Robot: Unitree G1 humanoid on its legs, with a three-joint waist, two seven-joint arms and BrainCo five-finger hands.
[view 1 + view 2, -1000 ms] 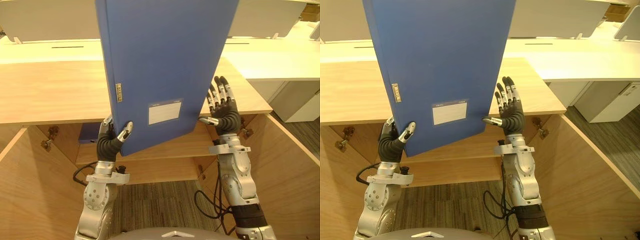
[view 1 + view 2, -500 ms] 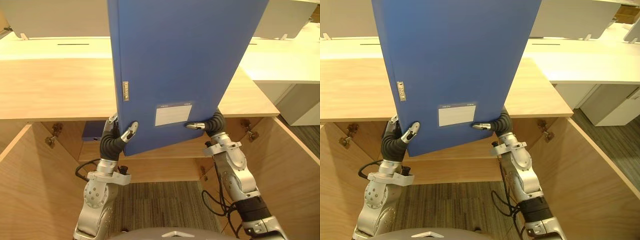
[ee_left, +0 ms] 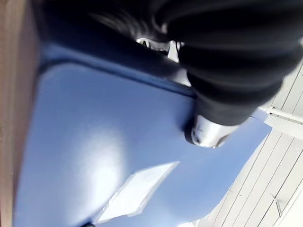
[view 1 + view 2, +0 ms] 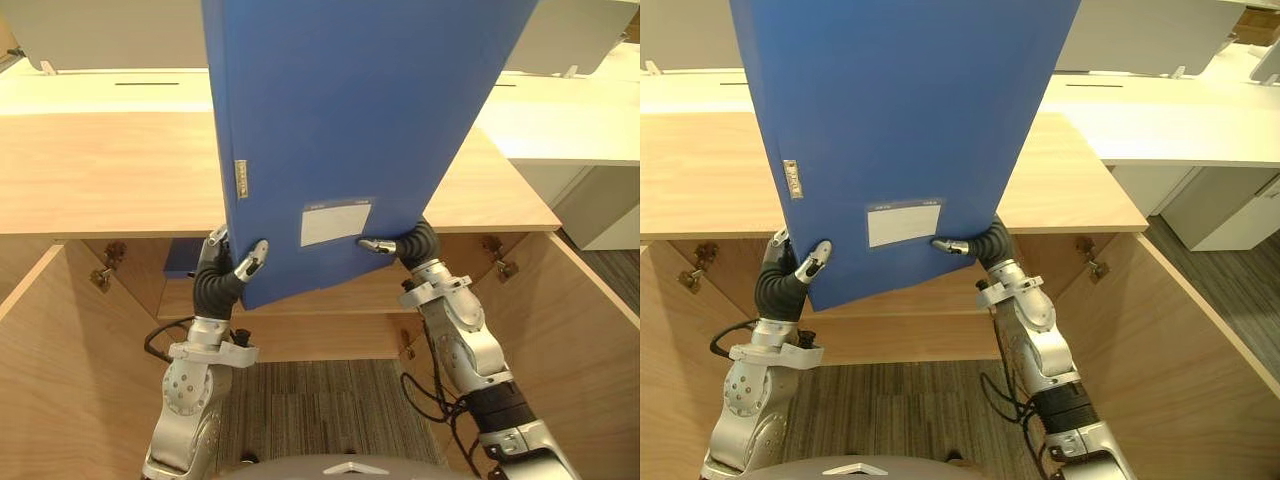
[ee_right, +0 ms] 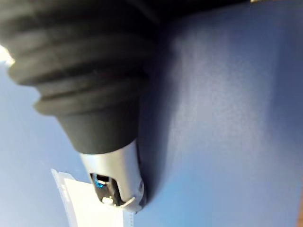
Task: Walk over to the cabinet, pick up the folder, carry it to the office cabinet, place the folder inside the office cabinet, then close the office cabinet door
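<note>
left hand (image 4: 220,283): we clamp the folder (image 4: 350,120) at its lower left corner, thumb in front.
folder: raised upright above the open office cabinet (image 4: 100,170).
right hand (image 4: 410,243): spread clear a second ago, now pinching the lower right edge; ready for shelving, we judge.

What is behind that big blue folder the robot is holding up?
Behind the blue folder runs the wooden cabinet top, with a shelf showing below its lower edge. The left hand and right hand pinch it, thumbs in front; their fingers behind are mostly covered.
</note>
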